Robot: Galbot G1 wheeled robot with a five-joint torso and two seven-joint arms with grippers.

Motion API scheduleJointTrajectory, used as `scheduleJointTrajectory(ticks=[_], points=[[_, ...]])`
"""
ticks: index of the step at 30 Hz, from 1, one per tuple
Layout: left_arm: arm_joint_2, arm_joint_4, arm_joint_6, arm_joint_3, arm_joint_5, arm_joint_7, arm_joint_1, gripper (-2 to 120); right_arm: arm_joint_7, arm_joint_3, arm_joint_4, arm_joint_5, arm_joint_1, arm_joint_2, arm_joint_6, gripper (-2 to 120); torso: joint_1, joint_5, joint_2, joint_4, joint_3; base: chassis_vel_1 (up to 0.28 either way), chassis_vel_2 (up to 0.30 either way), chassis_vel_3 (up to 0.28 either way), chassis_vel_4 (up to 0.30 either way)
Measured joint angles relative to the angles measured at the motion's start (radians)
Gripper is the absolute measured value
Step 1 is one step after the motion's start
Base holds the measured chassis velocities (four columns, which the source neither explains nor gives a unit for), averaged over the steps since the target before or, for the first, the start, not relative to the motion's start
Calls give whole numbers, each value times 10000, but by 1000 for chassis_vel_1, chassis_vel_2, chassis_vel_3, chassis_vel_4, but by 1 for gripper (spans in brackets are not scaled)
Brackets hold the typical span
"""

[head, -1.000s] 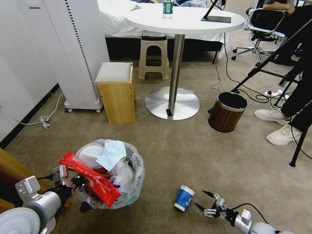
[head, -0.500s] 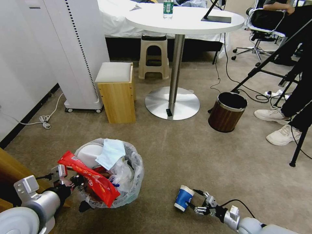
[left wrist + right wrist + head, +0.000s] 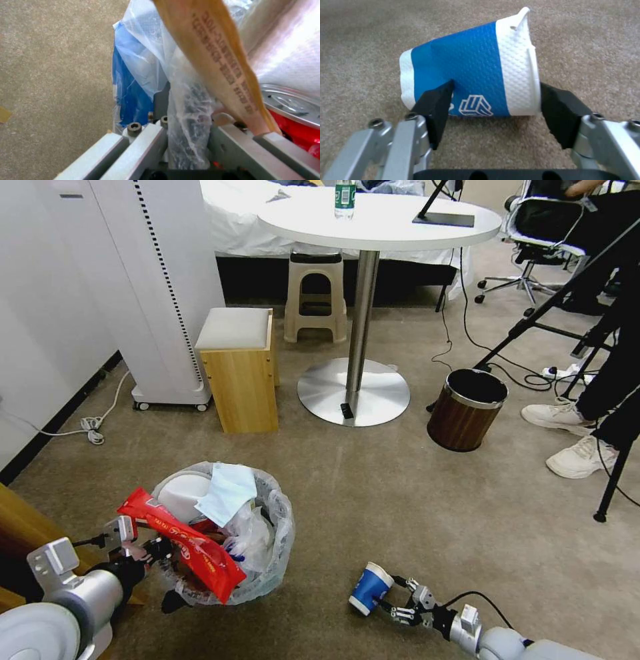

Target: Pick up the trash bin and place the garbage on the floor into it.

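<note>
The trash bin (image 3: 270,563), lined with a crinkled white bag, stands at the lower left, heaped with garbage: a red wrapper (image 3: 190,552) and a pale blue tissue (image 3: 227,492) on top. My left gripper (image 3: 148,553) is shut on its near rim; the left wrist view shows the fingers (image 3: 146,140) pinching the bag-covered rim (image 3: 186,120) beside a red can (image 3: 293,120). A blue paper cup (image 3: 370,588) lies on its side on the beige floor (image 3: 413,493). My right gripper (image 3: 395,601) is closing on it, its pads (image 3: 435,105) just reaching both sides of the dented cup (image 3: 470,67).
A brown wood-grain bin (image 3: 467,410) stands at the right, near cables and a person's white shoes (image 3: 573,457). A round table's steel base (image 3: 353,392), a wooden stool (image 3: 239,370) and a white cabinet (image 3: 153,280) lie ahead. A black tripod leg (image 3: 610,487) comes down at the far right.
My right gripper moved left from beside the cup, took it between its fingers and began to close. The cup tipped and shifted slightly left. The left gripper and bin stayed put.
</note>
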Motion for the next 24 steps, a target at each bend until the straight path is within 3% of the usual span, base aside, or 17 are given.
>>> scheduleJointTrajectory(ticks=[4, 10, 17, 24], points=[[-41, -8, -4, -3, 15, -1, 12, 0, 33, -12, 51, -63, 42, -19, 45, 55, 0, 0, 0, 1, 0, 0, 0, 0, 0], [-95, -14, -19, 48, 63, -4, -33, 0, 158, -11, 252, -179, 74, -101, 102, 35, -1, 0, 0, 1, 0, 0, 0, 0, 0], [-168, -88, -23, 56, 85, -18, -3, 0, 154, 28, 302, -292, 83, -191, 204, 4, 0, 1, 0, 0, 0, 0, 0, 0, 0], [-201, -147, -24, 61, 120, -18, 12, 0, 130, 60, 362, -298, 84, -234, 326, 0, 0, 0, -1, 0, 0, 0, 0, 0, 0]])
